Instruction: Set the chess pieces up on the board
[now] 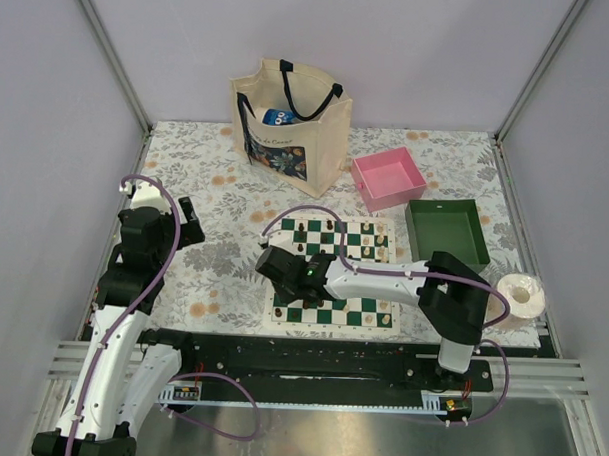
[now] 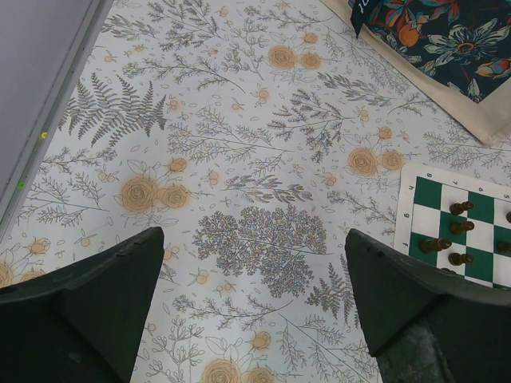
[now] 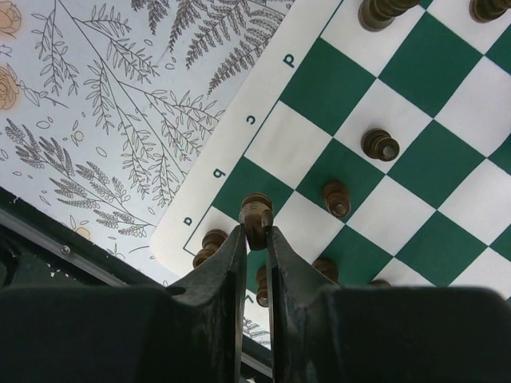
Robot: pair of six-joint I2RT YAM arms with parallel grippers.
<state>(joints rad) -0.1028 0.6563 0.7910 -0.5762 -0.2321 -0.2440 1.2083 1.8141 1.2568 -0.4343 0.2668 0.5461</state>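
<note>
Your left arm's black two-finger gripper (image 2: 254, 319) is hanging over the flower-printed tablecloth (image 2: 239, 144) with its fingers spread wide and nothing between them, left of the flat green-and-white checked chessboard (image 2: 425, 194). Your right arm's black gripper (image 3: 255, 239) is pinching a small dark brown chess piece (image 3: 257, 217) tight above the squares by the board's lettered border, near a corner; whether it is touching the surface, you cannot tell. More dark brown pieces (image 3: 381, 145) are standing just beside it. Beyond the board are sitting a cream fabric tote bag (image 1: 288, 122), a pink square tray (image 1: 388, 179) and a dark green tray (image 1: 446, 231), with a white paper roll (image 1: 517, 295) lying far right.
</note>
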